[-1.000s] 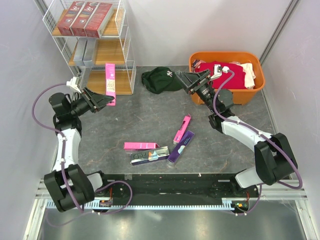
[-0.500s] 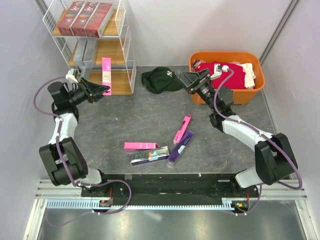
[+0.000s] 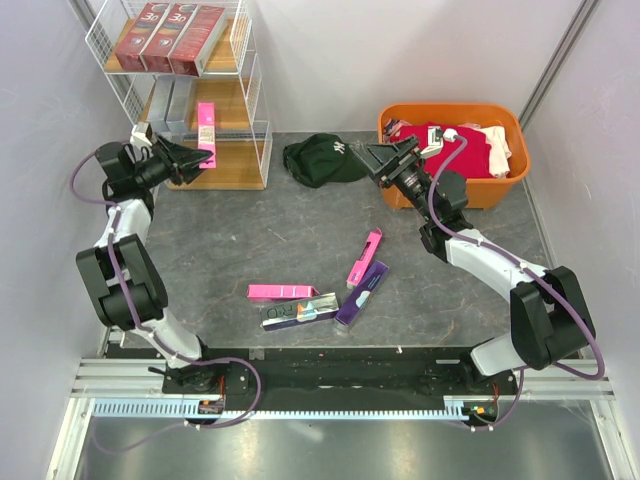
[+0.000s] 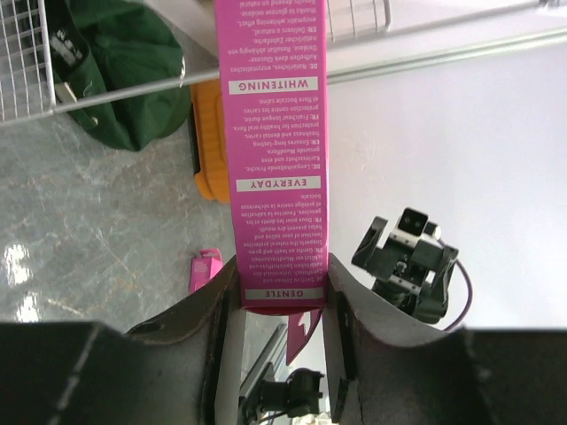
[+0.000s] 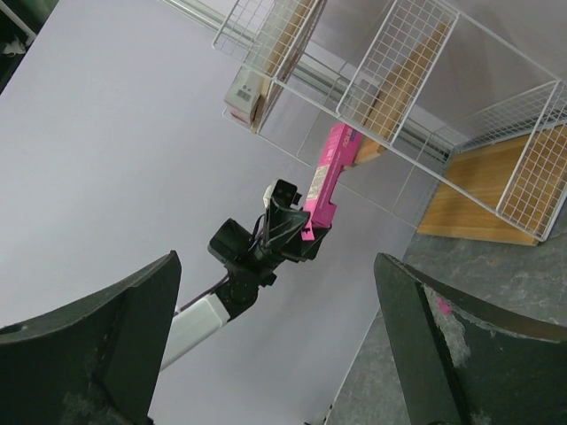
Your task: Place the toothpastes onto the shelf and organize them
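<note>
The shelf point(image 3: 228, 102) stands at the far left corner of the dark grey table point(image 3: 260, 220), a white wire rack with three wooden boards. At the far right sits an orange tub point(image 3: 505, 188) filled with red and pale cloth, and a dark green cap point(image 3: 318, 160) lies between the rack and the tub. Three dark red toothpastes point(image 3: 170, 38) lie side by side on the top board, and silver-grey toothpastes point(image 3: 172, 100) sit at the left of the middle board. The left arm reaches back toward the rack, and the left gripper point(image 3: 198, 160) is clamped on the lower end of a hot pink toothpaste point(image 3: 207, 133). In the left wrist view the fingers point(image 4: 341, 305) press both long sides of that box point(image 4: 275, 133), which rises straight out of them with its print upside down. Its upper end stands level with the middle board, just right of the silver-grey boxes; whether it has passed the front wires cannot be told. The right gripper point(image 3: 366, 166) hangs above the table between the cap and the tub, its jaws spread wide and holding nothing. Four boxes lie near the middle of the table: a purple one point(image 3: 362, 294), a second pink one point(image 3: 364, 258) slanting just beside it, a holographic one point(image 3: 300, 312), and a third pink one point(image 3: 283, 292) along the holographic box's far side.
</note>
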Motion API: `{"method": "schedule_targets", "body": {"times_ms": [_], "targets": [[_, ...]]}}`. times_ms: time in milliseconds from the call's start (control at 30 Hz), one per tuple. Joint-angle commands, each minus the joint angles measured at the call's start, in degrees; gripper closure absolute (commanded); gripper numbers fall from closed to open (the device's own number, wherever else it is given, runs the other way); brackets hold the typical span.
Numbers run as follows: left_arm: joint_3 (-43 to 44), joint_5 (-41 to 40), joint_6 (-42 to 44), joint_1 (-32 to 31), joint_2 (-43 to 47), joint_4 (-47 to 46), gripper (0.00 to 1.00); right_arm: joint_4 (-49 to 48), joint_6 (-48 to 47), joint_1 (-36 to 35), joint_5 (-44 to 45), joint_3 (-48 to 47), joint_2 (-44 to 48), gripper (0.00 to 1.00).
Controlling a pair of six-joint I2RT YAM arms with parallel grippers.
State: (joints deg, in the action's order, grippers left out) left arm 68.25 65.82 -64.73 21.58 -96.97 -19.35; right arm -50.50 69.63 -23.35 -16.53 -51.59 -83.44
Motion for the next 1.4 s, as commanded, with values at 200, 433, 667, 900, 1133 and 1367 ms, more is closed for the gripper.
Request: {"method": "schedule_targets", "body": {"times_ms": [200,433,667,900,1133,1367], "targets": [[11.81,0.18,-6.63,0.30,-8.14,-3.94,0.79,-0.21,-1.42,0.41,-1.13,-2.28,1.09,0.02],[16.12,-0.96,-7.95,0.21,-11.75,-2.88,0.77,0.23,-1.51,0.33,-1.31,-1.93,1.17,0.02],[19.20,-2.63,-10.50,0.30,-14.47,-2.53,0.72,0.31,-1.07,0.50,-1.75,-1.32,1.09,0.02],[19.38,-5.35,-14.19,0.92,-15.53,-2.27,0.52,0.40,-1.07,0.59,-1.83,-0.79,1.26,0.02],[19.91,-6.14,-17.53,1.62,-16.15,-5.42,0.40,0.23,-0.72,0.50,-2.01,-0.09,1.44,0.02],[21.93,-6.67,-20.08,1.71,-17.64,-6.83,0.39,0.05,-0.28,0.50,-2.27,0.09,1.35,0.02]]}}
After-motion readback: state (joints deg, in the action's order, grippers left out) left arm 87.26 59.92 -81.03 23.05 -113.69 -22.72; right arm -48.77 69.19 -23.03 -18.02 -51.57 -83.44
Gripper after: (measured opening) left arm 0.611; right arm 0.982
